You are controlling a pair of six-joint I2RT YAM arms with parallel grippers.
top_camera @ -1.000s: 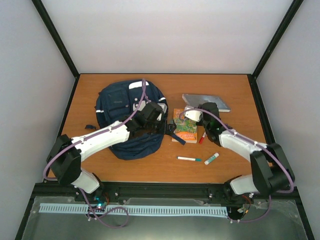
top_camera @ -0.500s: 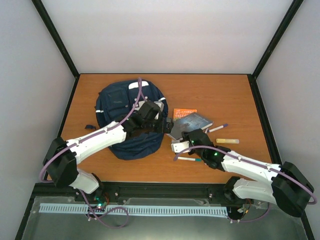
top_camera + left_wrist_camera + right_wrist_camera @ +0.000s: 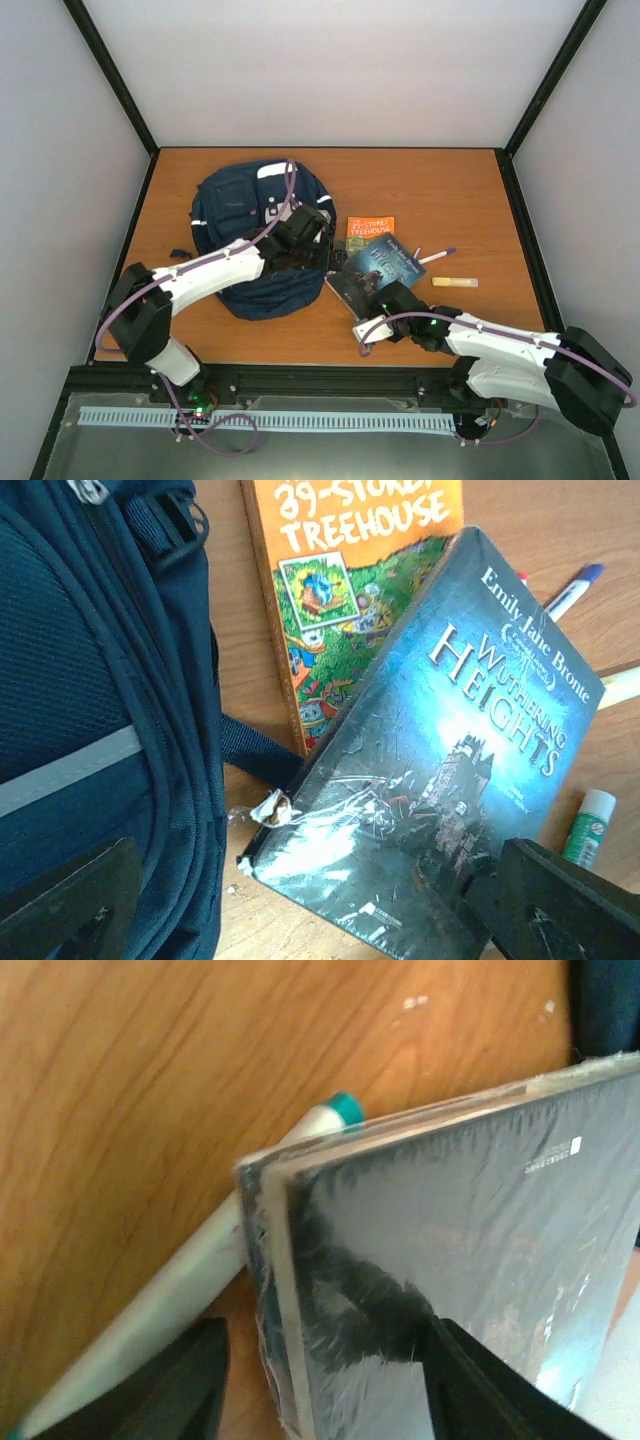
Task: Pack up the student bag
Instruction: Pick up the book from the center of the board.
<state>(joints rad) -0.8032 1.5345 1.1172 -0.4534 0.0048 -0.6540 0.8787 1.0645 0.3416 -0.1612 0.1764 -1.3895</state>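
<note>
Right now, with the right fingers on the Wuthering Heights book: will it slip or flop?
Likely slippery: the book has a glossy, crinkled wrap. Probably stiff rather than floppy, since it looks thick and its cover lies flat. Held near one edge by the right fingers, it may pivot.

This is most likely a robotics lab test cell, though the walls hide the room beyond. A wooden tabletop (image 3: pixel 450 185) is boxed in by plain white panels (image 3: pixel 330 70) set between black frame posts (image 3: pixel 110 75). The left arm (image 3: pixel 200 278) and the right arm (image 3: pixel 500 345) are bolted to a black rail (image 3: pixel 330 378) at its near edge. They trail purple cables (image 3: pixel 290 185), and a slotted cable duct (image 3: pixel 270 420) runs over sheet metal (image 3: pixel 570 450) below.
</note>
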